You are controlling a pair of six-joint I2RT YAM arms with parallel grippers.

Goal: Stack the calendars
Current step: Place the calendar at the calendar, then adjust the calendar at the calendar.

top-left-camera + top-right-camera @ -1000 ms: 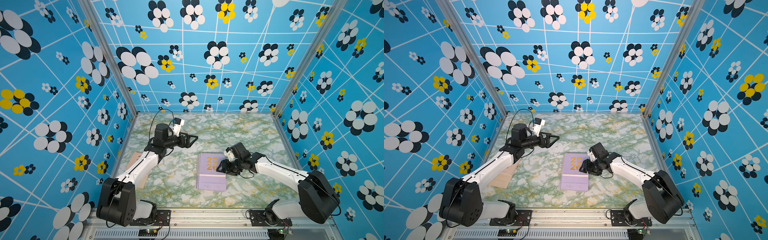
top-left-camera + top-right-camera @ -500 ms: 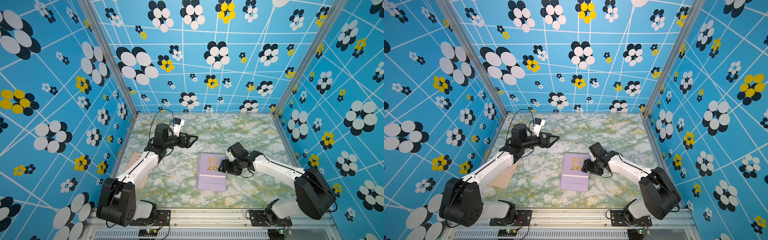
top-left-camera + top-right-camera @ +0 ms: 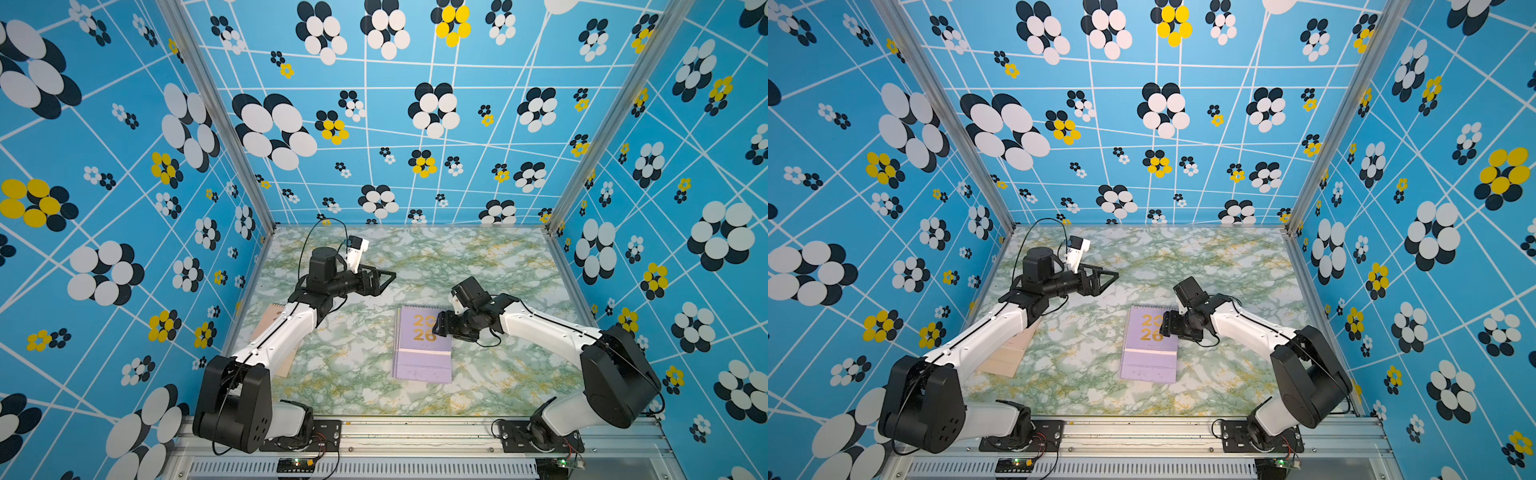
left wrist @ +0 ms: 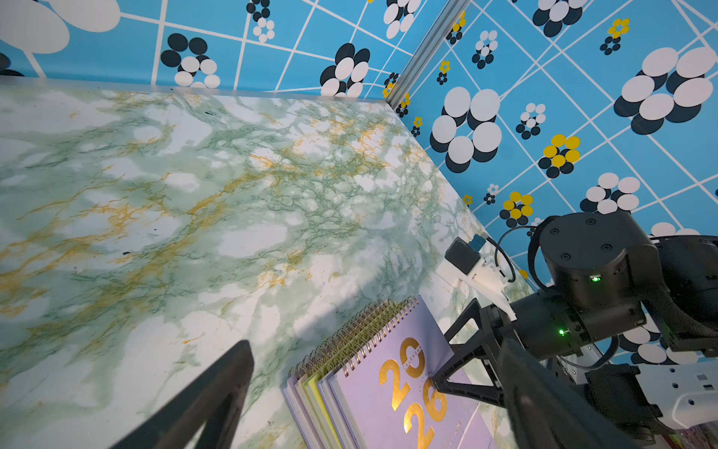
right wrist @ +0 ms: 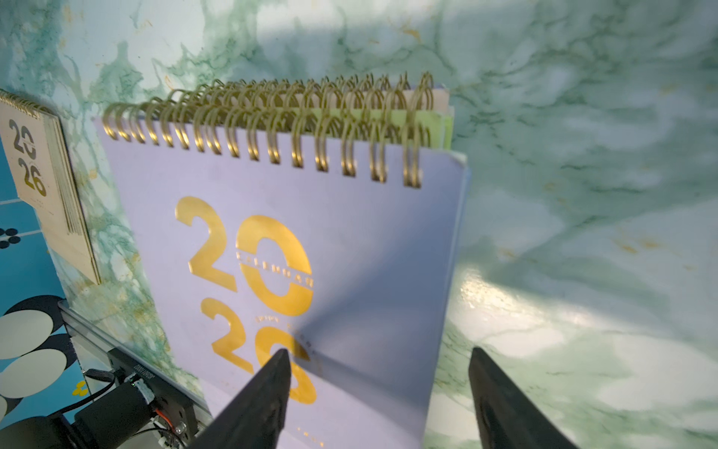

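Several calendars lie in a stack [image 3: 422,347] [image 3: 1148,353] mid-table, a lavender cover with gold "2026" on top. Yellow-green and pale edges show beneath it in the wrist views [image 4: 322,400] [image 5: 272,252]. A peach-pink calendar [image 3: 271,319] [image 3: 1007,353] [image 5: 42,194] lies apart at the left wall, partly hidden under my left arm. My right gripper [image 3: 442,328] [image 3: 1165,328] [image 5: 379,352] is open at the stack's right edge, one finger over the cover, the other past the edge. My left gripper [image 3: 384,279] [image 3: 1106,277] [image 4: 375,344] hangs wide open, holding nothing, behind and left of the stack.
Blue flowered walls close the marbled table [image 3: 478,266] on three sides, with metal posts in the back corners. The arms' bases are bolted to the aluminium rail [image 3: 415,432] along the front edge.
My right gripper's jaws have spread wider at the stack's right edge, and that arm has shifted slightly. The stack and my left arm have stayed put.
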